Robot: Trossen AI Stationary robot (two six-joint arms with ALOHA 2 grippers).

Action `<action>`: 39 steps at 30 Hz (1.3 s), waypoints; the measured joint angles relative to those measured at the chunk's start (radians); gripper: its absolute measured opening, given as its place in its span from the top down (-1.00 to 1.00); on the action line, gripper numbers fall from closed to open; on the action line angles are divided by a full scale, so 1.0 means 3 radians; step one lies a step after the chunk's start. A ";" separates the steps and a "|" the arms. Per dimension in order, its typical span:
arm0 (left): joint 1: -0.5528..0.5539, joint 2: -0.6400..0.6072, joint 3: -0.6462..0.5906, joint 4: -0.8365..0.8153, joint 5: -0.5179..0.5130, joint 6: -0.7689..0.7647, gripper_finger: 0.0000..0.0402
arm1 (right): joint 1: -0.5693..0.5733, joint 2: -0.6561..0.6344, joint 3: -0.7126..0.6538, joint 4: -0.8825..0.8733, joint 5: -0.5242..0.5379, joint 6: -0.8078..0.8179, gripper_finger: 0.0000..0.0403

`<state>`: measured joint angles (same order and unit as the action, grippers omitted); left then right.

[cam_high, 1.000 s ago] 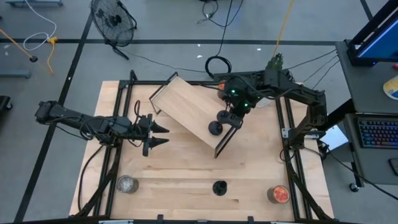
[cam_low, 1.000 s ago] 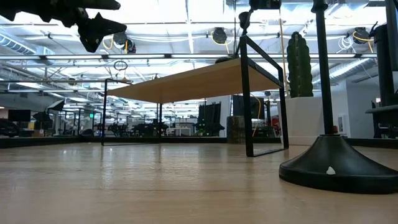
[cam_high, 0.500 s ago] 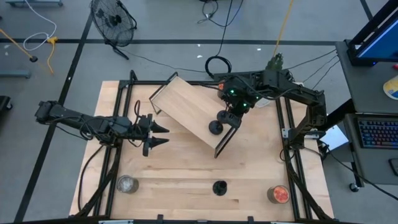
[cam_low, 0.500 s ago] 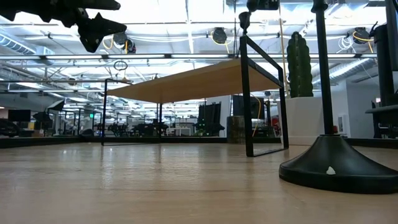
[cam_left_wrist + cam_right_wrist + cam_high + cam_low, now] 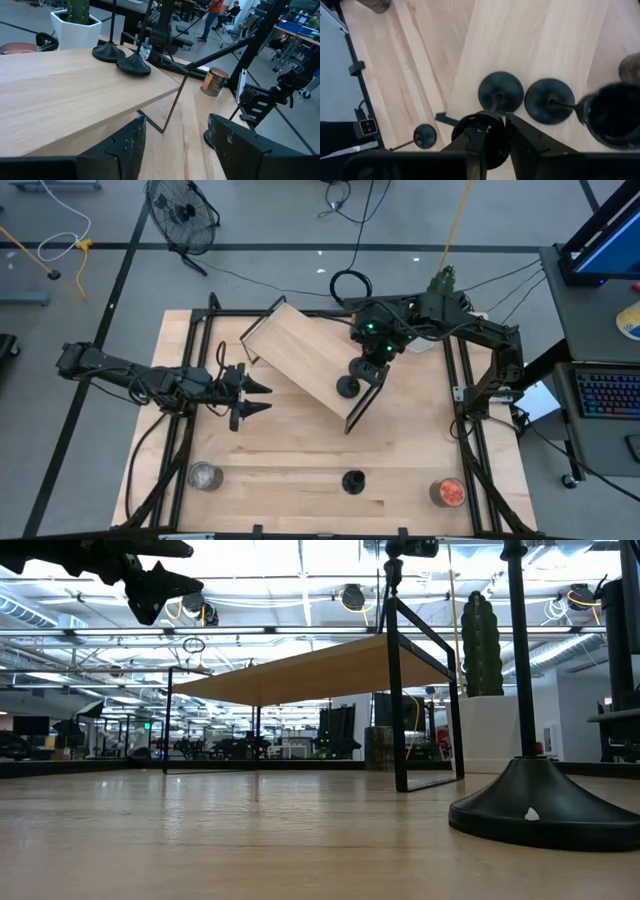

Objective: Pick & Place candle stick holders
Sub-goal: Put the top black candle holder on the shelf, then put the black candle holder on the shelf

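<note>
Candle stick holders were black, each a round flat base, thin stem and small cup. The left gripper (image 5: 262, 397) hung spread and empty over the table's (image 5: 290, 450) left middle, well apart from them. One holder (image 5: 353, 481) stood alone near the front edge, between a silvery jar (image 5: 204, 476) and an orange-filled jar (image 5: 447, 493). On the raised wooden shelf (image 5: 300, 360), the right gripper (image 5: 502, 131) pinched the cup of a holder (image 5: 500, 93) beside a second one (image 5: 550, 100); its stem was mostly hidden.
</note>
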<state>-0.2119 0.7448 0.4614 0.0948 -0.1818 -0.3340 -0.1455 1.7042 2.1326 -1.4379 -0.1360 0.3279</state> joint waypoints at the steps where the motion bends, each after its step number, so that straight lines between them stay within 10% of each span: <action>1: 0.0000 0.0000 0.0000 0.0000 0.0000 -0.0001 -0.10 | 0.0000 0.0000 0.0000 0.0024 0.0000 0.0000 0.69; 23: 0.0000 0.0000 0.0000 -0.0008 0.0001 -0.0014 -0.10 | 0.0049 -0.0300 -0.0004 0.0510 0.0004 0.0003 0.46; 39: 0.0000 0.0001 -0.0001 -0.0064 -0.0001 -0.0016 -0.10 | 0.1184 -0.0573 -0.0195 0.0495 -0.0335 0.0768 0.50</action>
<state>-0.2119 0.7452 0.4610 0.0757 -0.1821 -0.3388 0.2097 1.5322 2.0742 -1.2892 -0.2366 0.5584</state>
